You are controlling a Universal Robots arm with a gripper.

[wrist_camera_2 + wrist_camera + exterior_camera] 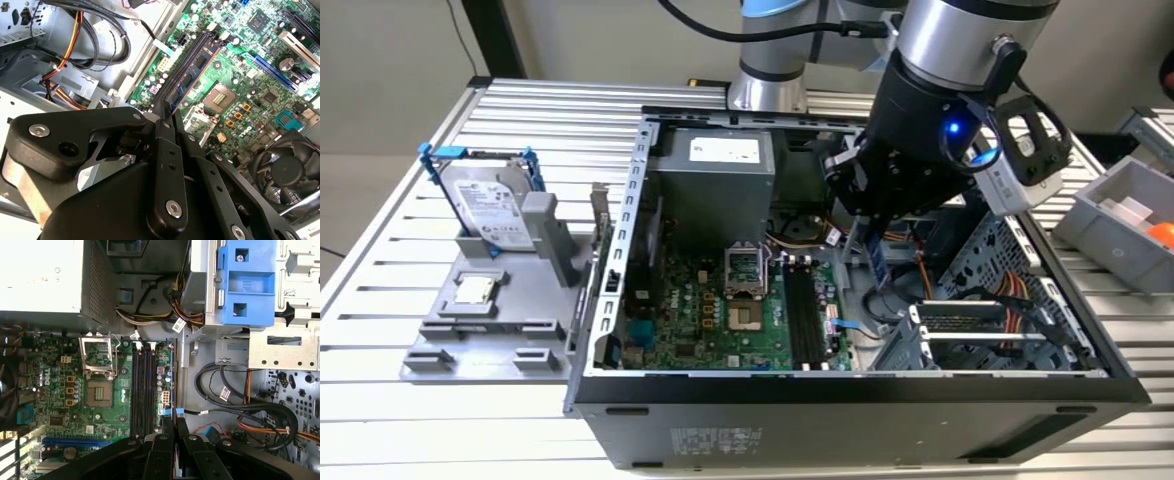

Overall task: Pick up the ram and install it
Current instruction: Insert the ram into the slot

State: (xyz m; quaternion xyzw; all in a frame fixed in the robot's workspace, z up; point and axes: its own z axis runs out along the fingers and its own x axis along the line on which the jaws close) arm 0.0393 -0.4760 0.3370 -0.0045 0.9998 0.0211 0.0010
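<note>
The ram (873, 260) is a thin bluish board with dark chips. It hangs upright from my gripper (870, 238), which is shut on it inside the open computer case (854, 385). In the second wrist view the ram (194, 67) sticks out from the black fingers (165, 150) over the motherboard. In the first wrist view the ram (175, 380) shows edge-on, running out from the gripper (175, 424). The black memory slots (142, 390) lie just beside that edge; in the exterior view the slots (807, 315) sit below the stick, apart from it.
A silver hard drive in a blue bracket (487, 200) and a small square chip (478, 290) rest on a grey holder at the exterior view's left. The power supply (720, 170), open CPU socket (744, 268), cable bundles (240, 405) and blue drive bracket (245, 285) crowd the case.
</note>
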